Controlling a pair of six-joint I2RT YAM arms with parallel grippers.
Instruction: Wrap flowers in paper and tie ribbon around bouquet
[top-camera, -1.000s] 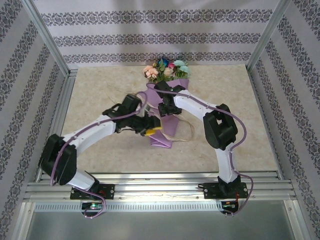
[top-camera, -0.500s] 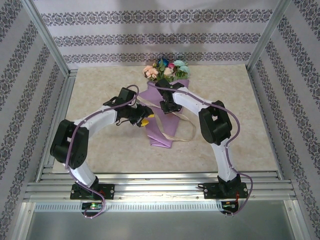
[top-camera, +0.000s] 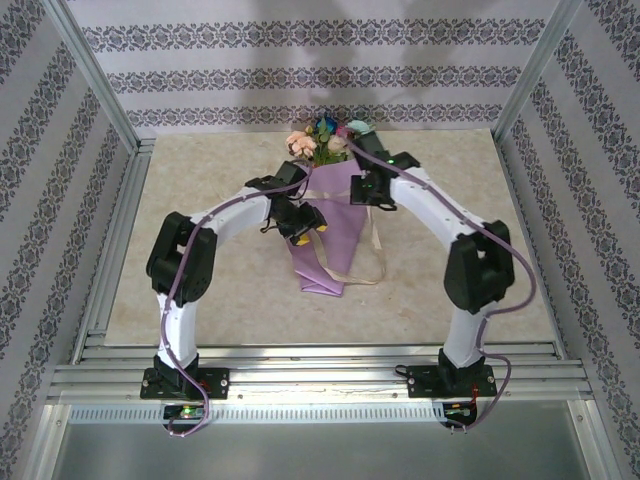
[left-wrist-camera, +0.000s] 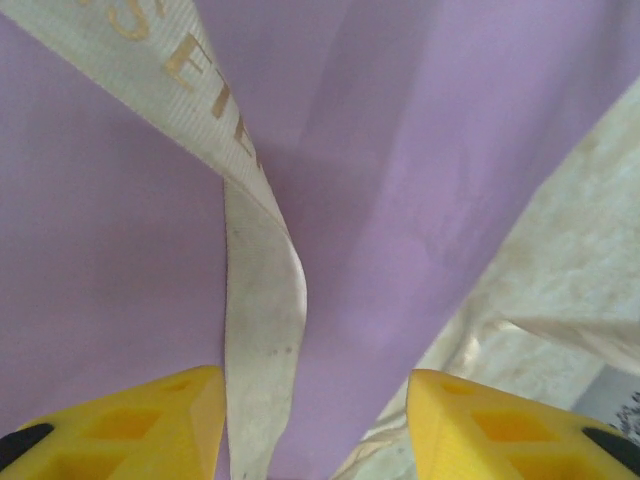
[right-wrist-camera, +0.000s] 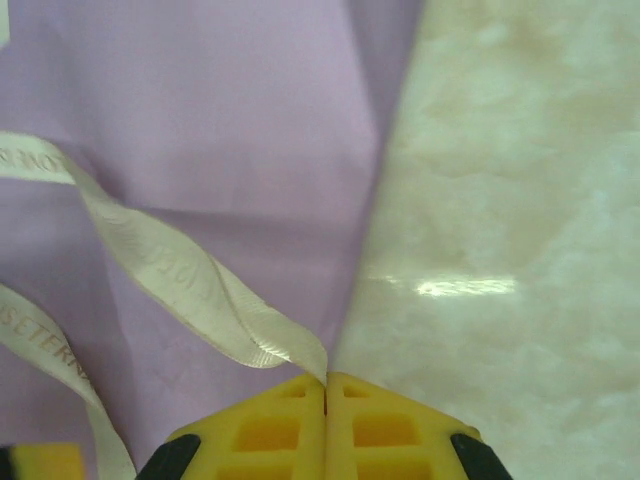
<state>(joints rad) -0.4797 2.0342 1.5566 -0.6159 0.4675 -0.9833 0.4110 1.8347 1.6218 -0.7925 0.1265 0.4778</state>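
**Top view.** The bouquet (top-camera: 332, 235) lies at the middle of the worktop (top-camera: 230, 290), with the flowers (top-camera: 325, 142) at the 12 o'clock end and the narrow tip at 6 o'clock. The left tool (top-camera: 305, 228) sits over the cone's 9 o'clock edge. The right tool (top-camera: 368, 190) is at its 2 o'clock edge, just below the blooms. A slack loop of ribbon (top-camera: 378, 255) spills onto the worktop at 4 o'clock of the cone. How far either tool is open cannot be read from this height.

**Left wrist view.** The yellow fingers (left-wrist-camera: 150, 425) stand wide apart, at 7 and 5 o'clock, above the lilac paper (left-wrist-camera: 420, 150). The gold-lettered ribbon runs from 11 o'clock down between them and twists once. It lies close beside the 7 o'clock finger and is not clamped. Whether it touches that finger cannot be told.

**Right wrist view.** The fingers are pressed together with no gap at 6 o'clock. A ribbon strand is pinched in the seam and arches away toward 9 o'clock across the paper. A second strand crosses the 8 o'clock corner. The paper's edge runs from 12 to 6 o'clock, with bare worktop on its 3 o'clock side.
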